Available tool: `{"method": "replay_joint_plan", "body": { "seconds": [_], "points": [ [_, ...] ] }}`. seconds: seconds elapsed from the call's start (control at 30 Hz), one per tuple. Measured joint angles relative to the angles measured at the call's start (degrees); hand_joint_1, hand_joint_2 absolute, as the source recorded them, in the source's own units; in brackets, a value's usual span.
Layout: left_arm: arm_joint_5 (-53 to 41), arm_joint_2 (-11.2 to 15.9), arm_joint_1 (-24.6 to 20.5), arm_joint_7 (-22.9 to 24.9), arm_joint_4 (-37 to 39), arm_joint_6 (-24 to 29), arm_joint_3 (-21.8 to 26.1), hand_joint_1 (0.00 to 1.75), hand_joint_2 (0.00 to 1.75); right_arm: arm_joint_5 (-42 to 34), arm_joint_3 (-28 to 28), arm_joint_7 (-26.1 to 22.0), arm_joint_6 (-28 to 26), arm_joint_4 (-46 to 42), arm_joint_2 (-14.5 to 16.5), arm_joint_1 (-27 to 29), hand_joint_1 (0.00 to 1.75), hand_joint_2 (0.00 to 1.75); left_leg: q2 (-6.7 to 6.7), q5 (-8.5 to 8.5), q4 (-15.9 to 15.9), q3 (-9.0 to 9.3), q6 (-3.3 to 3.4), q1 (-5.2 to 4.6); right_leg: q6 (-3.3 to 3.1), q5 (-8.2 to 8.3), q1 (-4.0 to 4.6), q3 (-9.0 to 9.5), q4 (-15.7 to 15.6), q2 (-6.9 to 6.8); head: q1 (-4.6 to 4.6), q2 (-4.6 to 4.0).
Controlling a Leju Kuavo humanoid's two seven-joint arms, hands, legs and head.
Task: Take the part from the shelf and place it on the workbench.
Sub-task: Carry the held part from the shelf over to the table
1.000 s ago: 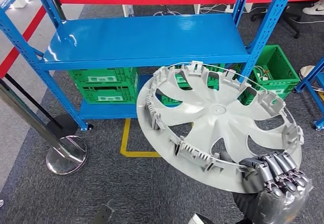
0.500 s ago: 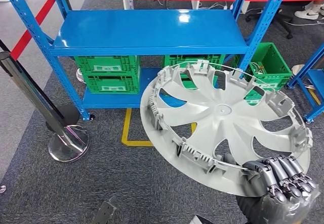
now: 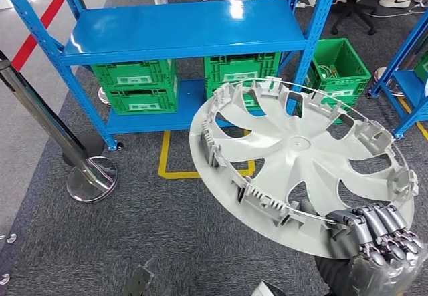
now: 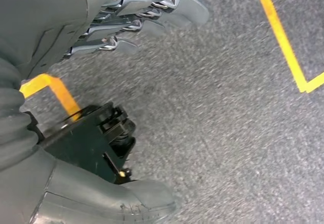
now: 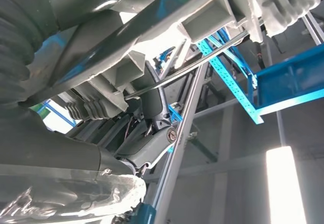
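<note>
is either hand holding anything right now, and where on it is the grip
The right hand grips the grey wheel cover at its near rim, fingers curled over the edge. The left hand holds nothing and hangs over the carpet.

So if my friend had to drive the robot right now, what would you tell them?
Right hand: grips the grey wheel cover by its near rim, held tilted above the carpet.
Left hand: hangs over the floor, fingers apart, holding nothing.
Blue shelf: top board bare, green crates beneath.
Done: the part is off the shelf.
Left: carry it to the workbench and set it down. The pictures don't show where the workbench is.
</note>
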Motion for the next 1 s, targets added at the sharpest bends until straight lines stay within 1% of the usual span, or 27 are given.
{"method": "replay_joint_plan", "body": {
  "seconds": [0.03,0.07,0.1,0.17,0.2,0.23,0.27,0.3,0.33,0.37,0.43,0.47,0.5,0.53,0.57,0.6,0.63,0.67,0.7,0.73,0.77,0.8,0.83,0.87,0.93,0.97,1.0],
  "points": [
    [0.0,0.0,0.0,0.0,0.0,0.0,0.0,0.00,1.75,0.1,0.0,0.1,0.0,0.0,0.0,0.0,1.75,1.75,-0.05,1.63,0.3,1.06,0.11,-0.01,0.09,0.56,0.04,-1.15,0.4,0.12,-0.01,0.00],
    [0.0,0.0,0.0,0.0,0.0,0.0,-0.1,0.00,1.75,0.2,0.0,0.1,0.0,-0.1,0.0,0.1,1.75,1.75,-0.21,3.49,-1.5,3.07,0.35,-0.03,0.21,1.08,0.09,-2.28,0.9,0.30,-0.01,0.00],
    [-0.1,0.0,-0.1,0.0,0.0,0.0,-0.1,0.00,1.75,0.2,0.0,0.2,0.0,-0.1,0.0,0.1,1.75,1.75,-0.66,4.47,-4.9,5.96,0.73,-0.07,0.34,1.58,0.13,-3.28,1.3,0.50,-0.01,0.00],
    [-0.1,0.1,-0.3,0.0,0.0,0.0,-0.3,0.00,1.75,0.4,0.0,0.2,0.0,-0.4,0.0,0.2,1.75,1.75,-1.56,3.60,-13.6,12.01,1.49,-0.22,0.68,2.64,0.29,-4.70,2.1,0.87,0.04,0.00],
    [-0.1,0.1,-0.4,0.0,0.0,0.0,-0.4,0.00,1.75,0.4,0.1,0.3,0.0,-0.6,0.0,0.2,1.75,1.75,-1.84,2.67,-16.5,13.74,1.74,-0.33,0.90,3.24,0.28,-5.09,2.2,0.97,0.04,0.00],
    [-0.1,0.1,-0.5,0.0,0.0,0.0,-0.5,0.00,1.75,0.4,0.1,0.3,0.0,-0.7,0.0,0.3,1.75,1.75,-1.79,2.32,-18.1,14.38,1.91,-0.45,1.20,3.90,0.26,-5.35,2.1,1.09,0.04,0.00],
    [-0.1,0.1,-0.5,0.0,0.0,0.0,-0.5,0.00,1.75,0.4,0.1,0.3,0.0,-0.8,0.0,0.3,1.75,1.75,-1.57,2.65,-18.4,14.09,2.11,-0.41,1.53,4.42,0.17,-5.61,2.0,1.19,0.01,0.00],
    [-0.1,0.0,-0.5,0.0,0.0,0.0,-0.6,0.00,1.75,0.4,0.1,0.3,0.0,-0.8,0.0,0.3,1.75,1.75,-1.28,3.35,-18.4,13.53,2.42,-0.36,1.87,4.06,0.06,-5.98,2.2,1.19,-0.04,0.00],
    [-0.1,0.0,-0.5,0.0,0.0,0.0,-0.7,0.00,1.75,0.4,0.1,0.3,0.0,-0.9,0.0,0.4,1.75,1.75,-0.97,4.12,-18.5,12.89,2.79,-0.27,2.21,2.56,-0.03,-6.53,3.0,1.11,0.07,0.00],
    [-0.1,0.0,-0.5,0.0,0.1,0.0,-0.7,0.00,1.75,0.4,0.1,0.3,0.0,-0.9,0.0,0.4,1.75,1.75,-0.62,4.91,-18.7,12.09,3.10,-0.15,2.53,-0.07,-0.14,-7.32,5.0,0.94,0.20,0.00],
    [-0.2,0.0,-0.5,0.0,0.1,0.0,-0.9,0.00,1.75,0.4,0.1,0.3,0.0,-0.9,0.0,0.4,1.75,1.75,-0.01,6.41,-18.5,10.27,3.37,-0.19,3.15,-6.05,-0.39,-9.00,11.8,0.64,0.50,0.00],
    [-0.1,0.0,-0.5,0.0,0.1,0.0,-0.9,0.00,1.75,0.4,0.1,0.2,0.0,-0.9,0.0,0.4,1.75,1.75,0.33,7.14,-18.4,9.25,3.34,-0.20,3.43,-7.46,-0.49,-9.51,15.5,0.60,0.51,0.00],
    [-0.1,0.0,-0.5,0.1,0.1,0.0,-1.0,0.00,1.75,0.3,0.1,0.1,0.0,-0.9,0.0,0.4,1.75,1.75,0.68,7.84,-18.2,8.16,3.26,-0.21,3.66,-7.19,-0.59,-9.46,18.0,0.58,0.52,0.00],
    [0.0,0.0,-0.5,0.1,0.1,-0.1,-1.0,0.00,1.75,0.1,0.1,-0.2,0.0,-0.9,0.0,0.5,1.75,1.75,1.01,8.48,-18.0,7.04,3.13,-0.21,3.81,-5.59,-0.70,-8.65,18.9,0.51,0.52,0.00],
    [0.2,0.0,-0.6,0.1,0.1,-0.2,-0.9,0.00,1.75,-0.3,0.1,-0.5,0.0,-0.9,0.0,0.5,1.75,1.75,1.31,9.07,-17.8,5.96,2.94,-0.21,3.89,-3.53,-0.79,-6.79,17.9,0.33,0.52,0.00],
    [0.5,0.1,-0.7,0.2,0.1,-0.3,-0.9,0.00,1.75,-0.8,0.1,-1.1,0.0,-0.9,0.0,0.5,1.75,1.75,1.52,9.62,-17.6,5.05,2.69,-0.21,3.87,-2.14,-0.87,-3.93,14.9,-0.09,0.53,0.00],
    [0.9,0.1,-0.8,0.2,0.1,-0.5,-0.9,0.00,1.75,-1.5,0.1,-1.8,0.0,-0.9,0.0,0.5,1.75,1.75,1.65,10.09,-17.4,4.33,2.43,-0.29,3.80,-2.17,-0.87,-0.08,10.3,-0.70,0.53,0.00],
    [1.4,0.2,-1.0,0.2,0.1,-0.6,-0.9,0.00,1.75,-2.3,0.1,-2.6,0.0,-0.9,0.0,0.5,1.75,1.75,1.73,10.53,-17.1,3.84,2.11,-0.37,3.54,-3.32,-0.82,3.43,5.4,-1.24,0.48,0.00],
    [1.9,0.3,-1.2,0.3,0.1,-0.7,-0.8,0.00,1.75,-3.2,0.1,-3.6,0.0,-0.9,0.0,0.5,1.75,1.75,1.80,11.03,-16.9,3.55,1.82,-0.41,3.18,-4.68,-0.71,5.84,1.7,-1.65,0.43,0.00],
    [2.4,0.5,-1.5,0.3,0.1,-0.7,-0.7,0.00,1.75,-4.2,0.1,-4.6,0.0,-0.8,0.0,0.5,1.75,1.75,1.95,11.50,-16.8,3.36,1.51,-0.38,2.77,-5.68,-0.53,7.10,-0.6,-1.78,0.42,0.00],
    [2.8,0.6,-1.7,0.4,0.2,-0.7,-0.6,0.00,1.75,-5.1,0.1,-5.5,0.0,-0.7,0.0,0.5,1.75,1.75,2.10,11.95,-16.8,3.22,1.16,-0.28,2.20,-5.83,-0.45,6.98,-1.3,-1.64,0.40,0.00],
    [3.2,0.8,-1.9,0.5,0.3,-0.7,-0.4,0.00,1.75,-5.9,0.1,-6.3,0.0,-0.5,0.1,0.5,1.75,1.75,1.96,11.89,-16.7,3.02,0.77,-0.13,1.69,-5.41,-0.43,6.52,-1.1,-1.51,0.41,0.00],
    [3.6,1.0,-2.0,0.6,0.3,-0.6,-0.2,0.00,1.75,-6.6,0.0,-6.9,0.0,-0.3,0.1,0.5,1.75,1.75,1.61,10.87,-15.9,2.67,0.38,-0.02,1.13,-4.97,-0.44,6.11,-1.1,-1.34,0.38,0.00],
    [4.0,1.1,-2.1,0.7,0.4,-0.5,0.1,0.00,1.75,-7.3,-0.1,-7.5,0.0,-0.1,0.2,0.5,1.75,1.75,1.11,8.91,-14.1,2.00,0.03,0.06,0.62,-4.45,-0.50,5.65,-1.1,-1.14,0.30,0.00],
    [4.8,1.5,-2.3,1.1,0.5,-0.1,0.6,0.00,1.75,-8.6,-0.3,-8.6,0.0,0.4,0.3,0.5,1.75,1.75,0.25,3.63,-7.0,-0.25,-0.37,0.14,0.06,-3.49,-0.40,4.66,-1.0,-0.54,0.17,0.00],
    [5.2,1.7,-2.5,1.4,0.6,0.1,0.9,0.00,1.75,-9.2,-0.3,-9.1,0.0,0.6,0.3,0.5,1.75,1.75,0.11,1.85,-3.3,-1.30,-0.43,0.15,-0.02,-3.05,-0.30,4.13,-0.8,-0.13,0.14,0.00],
    [5.4,1.9,-2.6,1.6,0.7,0.2,1.1,0.00,1.75,-9.6,-0.4,-9.4,0.0,0.9,0.3,0.4,1.75,1.75,0.03,1.26,-0.9,-1.73,-0.39,0.15,-0.04,-2.67,-0.19,3.62,-0.6,0.34,0.14,0.00]
  ]
}}
